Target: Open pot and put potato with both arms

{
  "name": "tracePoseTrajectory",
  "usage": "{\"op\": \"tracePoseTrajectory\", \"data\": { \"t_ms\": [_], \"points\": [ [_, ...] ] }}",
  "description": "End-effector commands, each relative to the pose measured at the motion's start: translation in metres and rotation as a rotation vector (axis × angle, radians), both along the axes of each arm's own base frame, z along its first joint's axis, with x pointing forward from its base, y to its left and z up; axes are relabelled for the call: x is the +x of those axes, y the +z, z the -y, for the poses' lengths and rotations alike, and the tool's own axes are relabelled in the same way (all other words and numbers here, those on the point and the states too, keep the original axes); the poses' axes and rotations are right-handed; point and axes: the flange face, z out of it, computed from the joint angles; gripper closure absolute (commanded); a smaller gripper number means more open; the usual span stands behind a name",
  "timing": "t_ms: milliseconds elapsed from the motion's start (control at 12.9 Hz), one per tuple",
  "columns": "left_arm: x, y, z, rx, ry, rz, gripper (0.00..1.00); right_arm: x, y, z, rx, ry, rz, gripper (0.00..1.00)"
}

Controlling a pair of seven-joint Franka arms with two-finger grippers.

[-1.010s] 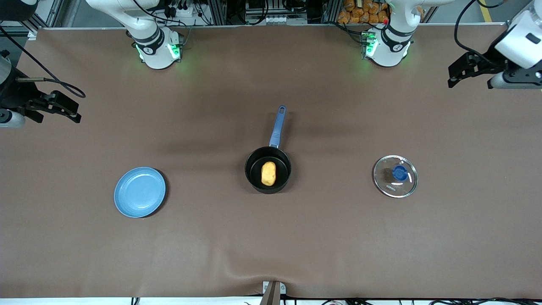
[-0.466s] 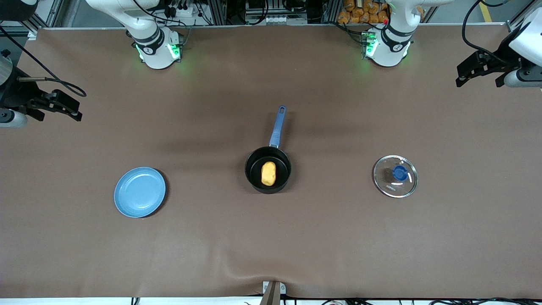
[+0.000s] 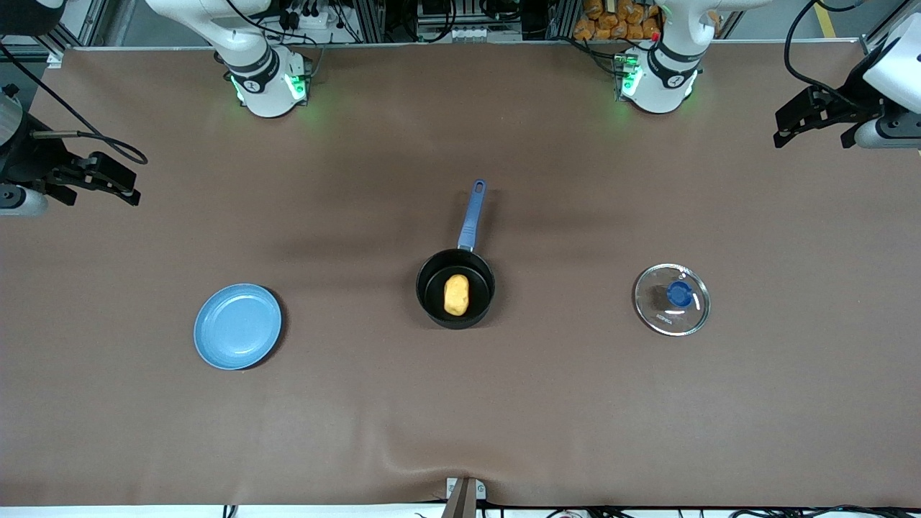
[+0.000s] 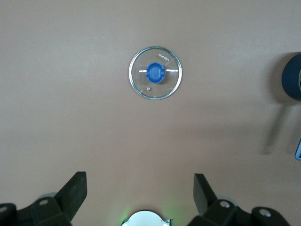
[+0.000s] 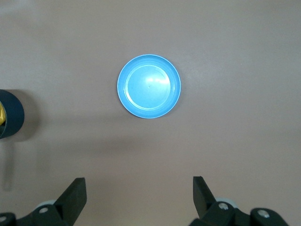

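Note:
The black pot (image 3: pixel 434 286) stands open at the table's middle, its blue handle (image 3: pixel 471 214) pointing toward the robots' bases. The yellow-orange potato (image 3: pixel 456 295) lies inside it. The glass lid (image 3: pixel 671 298) with its blue knob lies flat on the table toward the left arm's end, and it also shows in the left wrist view (image 4: pixel 155 73). My left gripper (image 3: pixel 784 131) is open and empty, raised over the left arm's end of the table. My right gripper (image 3: pixel 124 188) is open and empty, raised over the right arm's end. Both show open in the wrist views (image 4: pixel 140 188) (image 5: pixel 139 190).
A light-blue plate (image 3: pixel 237 326) lies empty toward the right arm's end, and it also shows in the right wrist view (image 5: pixel 148 86). The pot's edge shows at the border of both wrist views (image 4: pixel 292 82) (image 5: pixel 11 120). The brown mat has a wrinkle at its near edge (image 3: pixel 464 467).
My left gripper has drawn back farther toward the left arm's end of the table. My right gripper has shifted slightly. Pot, potato, lid and plate have not moved.

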Motion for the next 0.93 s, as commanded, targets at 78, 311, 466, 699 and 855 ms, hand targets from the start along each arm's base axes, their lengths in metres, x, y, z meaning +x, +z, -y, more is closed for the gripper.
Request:
{"op": "tracePoseTrajectory", "data": {
  "t_ms": [78,311,466,699,855],
  "points": [
    [0.001,0.01,0.005,0.012,0.0,0.0,0.0,-0.005,0.005,-0.001,0.008,0.005,0.001,0.0],
    [0.001,0.008,0.002,0.012,0.007,-0.006,0.0,-0.005,0.005,-0.002,0.008,0.01,0.001,0.0],
    [0.0,0.009,0.003,0.012,0.005,-0.006,0.0,-0.011,0.003,-0.008,0.007,0.018,-0.037,0.0],
    [0.0,0.008,0.003,0.013,0.005,-0.012,0.0,-0.011,0.008,-0.017,-0.003,0.027,-0.036,0.0],
    [-0.001,0.008,0.002,0.013,0.007,-0.018,0.0,-0.008,0.007,-0.014,-0.004,0.023,-0.027,0.0]
  ]
}}
